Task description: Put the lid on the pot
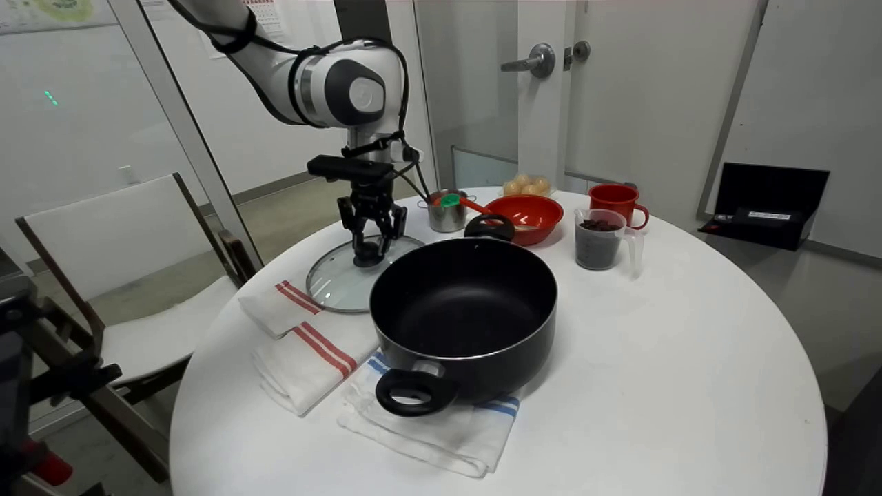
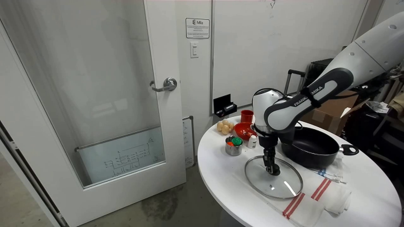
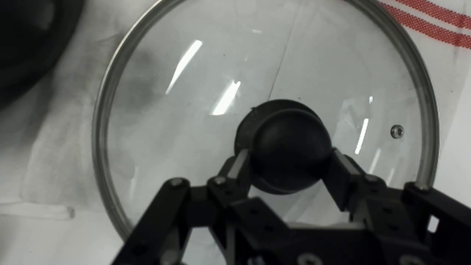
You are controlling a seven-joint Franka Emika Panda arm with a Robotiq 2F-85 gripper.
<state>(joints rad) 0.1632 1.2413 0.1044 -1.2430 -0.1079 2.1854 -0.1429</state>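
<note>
In an exterior view the lid (image 1: 346, 281) is at the far left of the pot (image 1: 486, 368), just beside it; whether it rests on the surface (image 1: 675, 372) or is barely raised, I cannot tell. The pot stands uncovered, partly on a blue-striped towel (image 1: 441, 435), presumably close by for a short carry. The pincer (image 3: 290, 164), spread no wider than the knob (image 3: 292, 141), pinches it from both sides, a central hold that should keep the lid level.

The glossy white robot arm (image 2: 372, 53) bore rounded dark-grey panels (image 2: 344, 75) — one lettered "FRANK" and "MIKA" around a black strap (image 2: 311, 97) — and looping black cables (image 1: 405, 83); silvery screws (image 3: 176, 182) dotted its black, jointed, two-fingered gripper (image 3: 290, 165).
</note>
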